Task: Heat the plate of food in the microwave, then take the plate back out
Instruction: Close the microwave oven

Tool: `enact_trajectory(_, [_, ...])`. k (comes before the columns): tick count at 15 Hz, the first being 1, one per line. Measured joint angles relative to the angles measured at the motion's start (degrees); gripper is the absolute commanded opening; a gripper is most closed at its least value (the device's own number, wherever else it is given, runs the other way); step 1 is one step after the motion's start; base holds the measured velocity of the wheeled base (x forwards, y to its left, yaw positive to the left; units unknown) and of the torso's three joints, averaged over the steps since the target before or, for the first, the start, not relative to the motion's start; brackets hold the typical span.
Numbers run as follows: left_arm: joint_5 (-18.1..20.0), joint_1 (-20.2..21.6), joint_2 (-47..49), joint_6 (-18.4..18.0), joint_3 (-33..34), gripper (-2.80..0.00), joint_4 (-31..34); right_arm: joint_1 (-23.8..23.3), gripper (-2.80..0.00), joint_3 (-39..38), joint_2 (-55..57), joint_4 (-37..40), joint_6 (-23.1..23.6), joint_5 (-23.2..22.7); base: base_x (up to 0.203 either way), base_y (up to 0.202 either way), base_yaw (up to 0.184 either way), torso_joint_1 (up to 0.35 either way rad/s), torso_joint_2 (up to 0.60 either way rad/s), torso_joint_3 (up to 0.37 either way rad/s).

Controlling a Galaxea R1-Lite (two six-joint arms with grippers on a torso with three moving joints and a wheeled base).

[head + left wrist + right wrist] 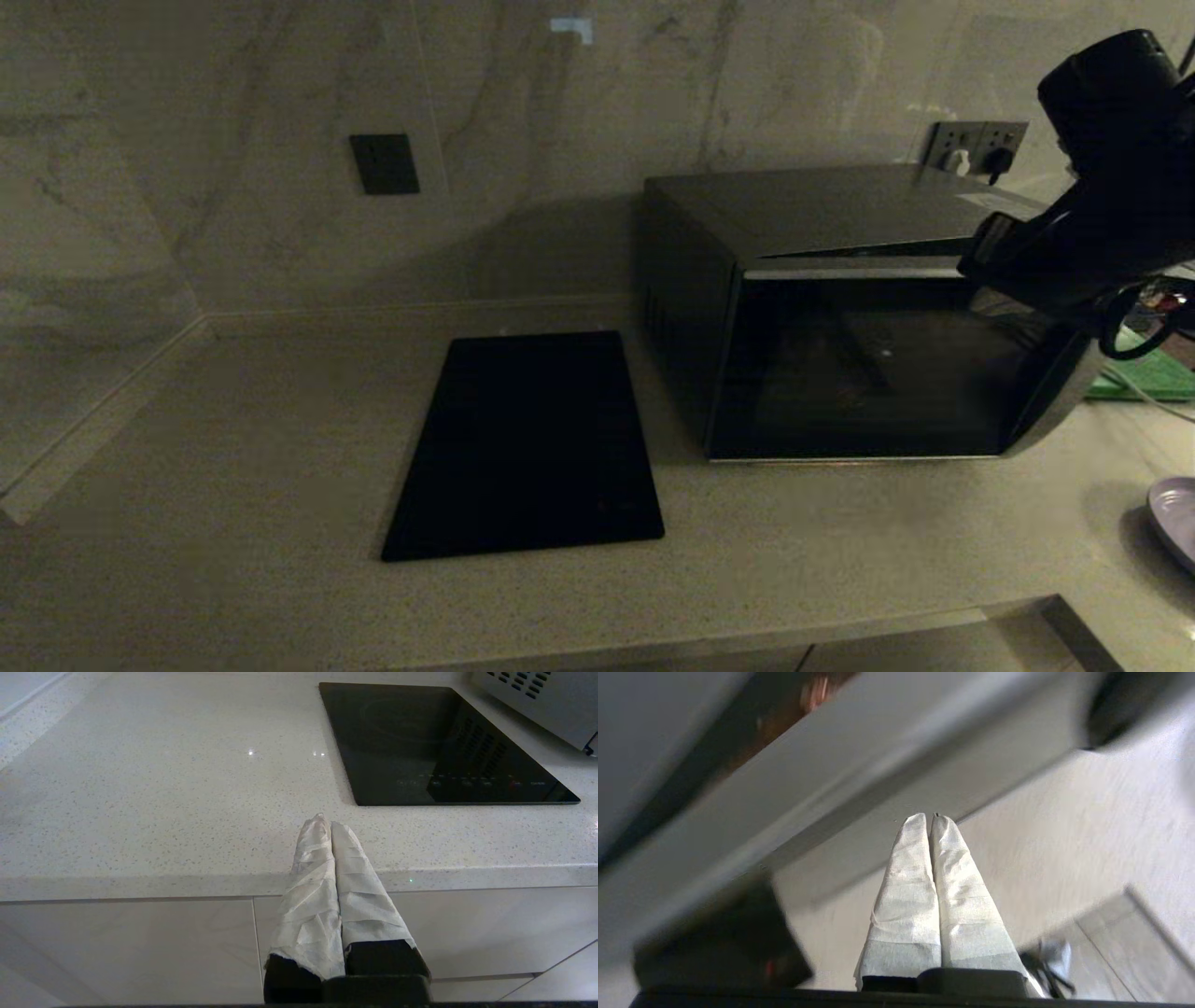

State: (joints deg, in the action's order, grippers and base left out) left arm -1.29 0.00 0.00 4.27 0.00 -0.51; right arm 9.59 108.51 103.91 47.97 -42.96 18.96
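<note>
Microwave [840, 364] door ajar; right gripper [930, 820] raised beside it, jaws closed, empty.

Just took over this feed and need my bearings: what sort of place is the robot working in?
Most likely a home kitchen: a speckled stone countertop with an inset black cooktop panel, a microwave plugged in at a marble-look wall, and cabinet fronts below.
</note>
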Motion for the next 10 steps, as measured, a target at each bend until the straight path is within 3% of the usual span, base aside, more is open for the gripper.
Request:
enact_trajectory(5, [0.0, 0.0, 0.0, 0.0, 0.0, -2.8, 0.0, -3.8, -2.8, 1.4, 2.9, -9.3, 2.2, -1.2, 0.0, 0.0, 0.0, 0.0, 0.0, 0.0])
enact_trajectory(10, [0.0, 0.0, 0.0, 0.0, 0.0, -2.8, 0.0, -5.3, -2.8, 1.5, 4.3, -14.5, 1.4, -8.4, 0.0, 0.0, 0.0, 0.0, 0.0, 0.0])
